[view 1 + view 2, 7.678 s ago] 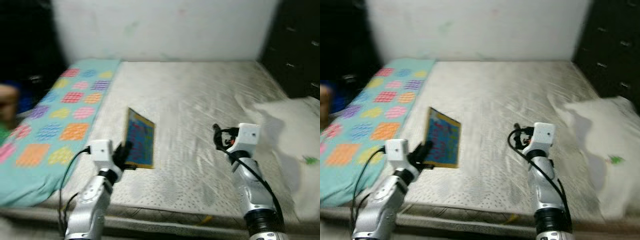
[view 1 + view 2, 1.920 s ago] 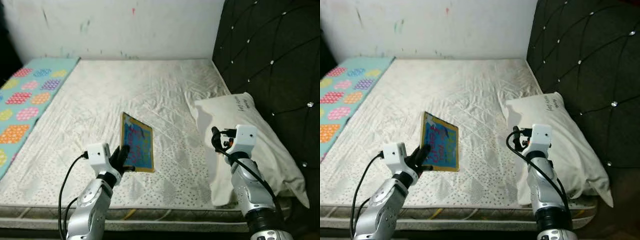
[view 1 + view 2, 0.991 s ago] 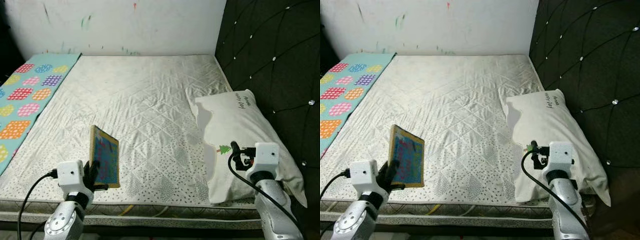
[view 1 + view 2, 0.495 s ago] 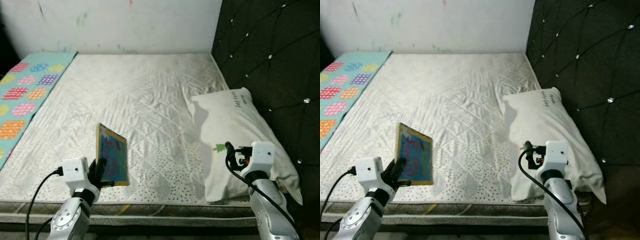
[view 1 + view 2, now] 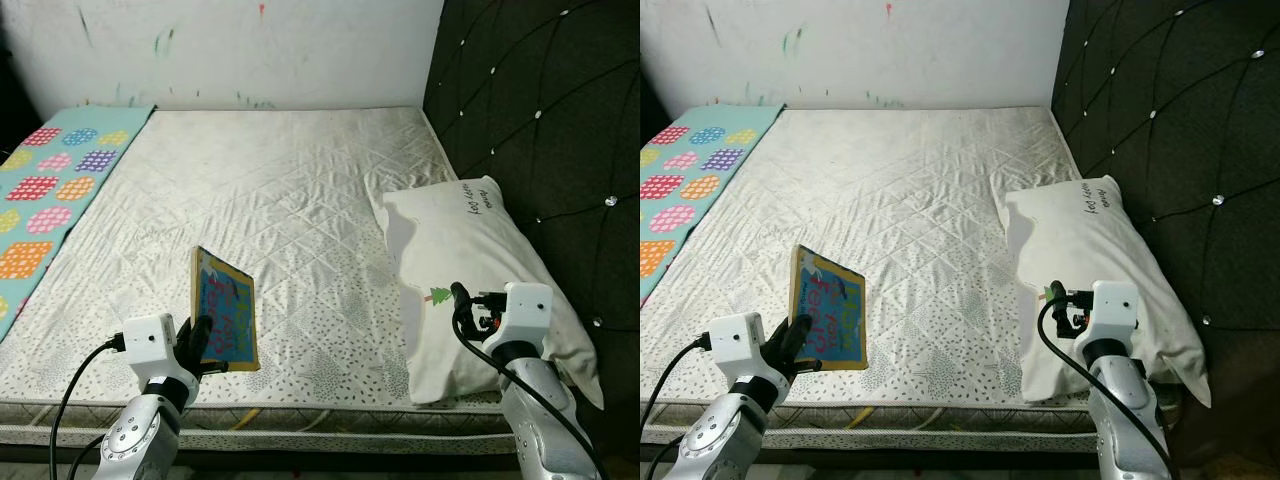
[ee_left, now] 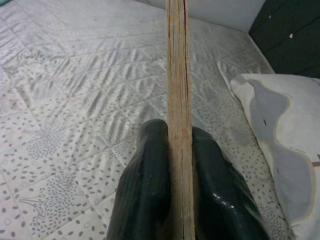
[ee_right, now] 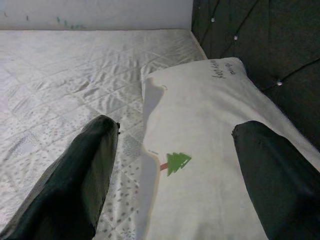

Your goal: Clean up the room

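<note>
We're at the near edge of the bed, bare quilted mattress in front of us. Left gripper is clamped on the book, fingers pinching its lower edge on both sides. Book stands upright and slightly tilted, colourful cover facing right, held above the mattress near the near-left corner; in the left wrist view we see it edge-on between the two black pads.

Right gripper hangs with its fingers spread wide, gripping nothing, just over the near end of the pillow, above its small green tree print.

Surroundings:
- pillow is white, lying along the bed's right edge against the headboard, which is dark, tufted and studded
- patterned blanket, teal with coloured patches, runs along the bed's left edge, well apart from the book
- wall behind the far edge is white with a few paint marks
- black cables loop off both wrists

Mattress between book and pillow is wrinkled. The pillow sits directly under the right gripper.
</note>
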`<state>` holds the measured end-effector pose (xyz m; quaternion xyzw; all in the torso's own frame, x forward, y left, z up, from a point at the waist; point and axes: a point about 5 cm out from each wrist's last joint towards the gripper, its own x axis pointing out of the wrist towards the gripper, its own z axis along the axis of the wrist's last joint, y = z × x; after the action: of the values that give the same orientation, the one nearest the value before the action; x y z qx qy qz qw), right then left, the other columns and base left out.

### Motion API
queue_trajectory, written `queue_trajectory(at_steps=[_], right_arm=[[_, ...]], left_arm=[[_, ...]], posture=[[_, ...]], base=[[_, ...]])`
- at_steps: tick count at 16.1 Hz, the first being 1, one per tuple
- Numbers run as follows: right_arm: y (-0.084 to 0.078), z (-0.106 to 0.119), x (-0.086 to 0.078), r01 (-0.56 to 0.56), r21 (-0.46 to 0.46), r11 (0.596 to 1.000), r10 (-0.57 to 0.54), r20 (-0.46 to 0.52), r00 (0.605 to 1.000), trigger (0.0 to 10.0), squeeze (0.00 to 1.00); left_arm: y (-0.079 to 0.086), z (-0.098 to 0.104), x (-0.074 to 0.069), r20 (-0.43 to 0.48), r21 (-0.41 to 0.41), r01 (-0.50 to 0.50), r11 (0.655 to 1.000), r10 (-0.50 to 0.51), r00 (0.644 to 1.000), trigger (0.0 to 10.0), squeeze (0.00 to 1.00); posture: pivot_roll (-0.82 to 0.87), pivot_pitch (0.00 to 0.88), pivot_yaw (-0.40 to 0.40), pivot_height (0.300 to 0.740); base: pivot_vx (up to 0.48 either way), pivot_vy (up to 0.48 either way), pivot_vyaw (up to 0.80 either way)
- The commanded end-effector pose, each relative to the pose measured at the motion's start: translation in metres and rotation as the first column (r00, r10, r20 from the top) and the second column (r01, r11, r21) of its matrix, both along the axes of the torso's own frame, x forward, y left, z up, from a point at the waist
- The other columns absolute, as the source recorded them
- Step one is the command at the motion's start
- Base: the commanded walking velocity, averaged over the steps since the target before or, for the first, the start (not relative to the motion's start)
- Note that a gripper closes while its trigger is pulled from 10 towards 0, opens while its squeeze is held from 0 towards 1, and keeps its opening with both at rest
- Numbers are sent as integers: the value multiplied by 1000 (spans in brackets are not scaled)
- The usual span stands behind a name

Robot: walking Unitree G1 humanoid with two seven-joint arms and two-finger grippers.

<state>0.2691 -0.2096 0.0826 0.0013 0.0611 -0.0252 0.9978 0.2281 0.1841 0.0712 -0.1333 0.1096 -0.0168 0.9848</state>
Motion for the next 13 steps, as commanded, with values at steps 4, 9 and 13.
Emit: queue_trajectory(at_steps=[4,9,13], right_arm=[[12,2,-1,-60,39,997,60,1,998,10000,0],[13,0,-3,-61,66,996,63,-18,998,10000,0],[13,0,1,-62,49,997,63,-18,998,10000,0]], left_arm=[[0,11,3,42,16,13,1000,-14,999,10000,0],[0,11,3,40,13,14,1000,-15,999,10000,0],[-3,11,6,52,13,31,999,-32,998,10000,0]], posture=[[-65,0,52,740],[-65,0,50,740],[-65,0,52,740]], base=[[0,0,0],[0,0,-160],[0,0,-800]])
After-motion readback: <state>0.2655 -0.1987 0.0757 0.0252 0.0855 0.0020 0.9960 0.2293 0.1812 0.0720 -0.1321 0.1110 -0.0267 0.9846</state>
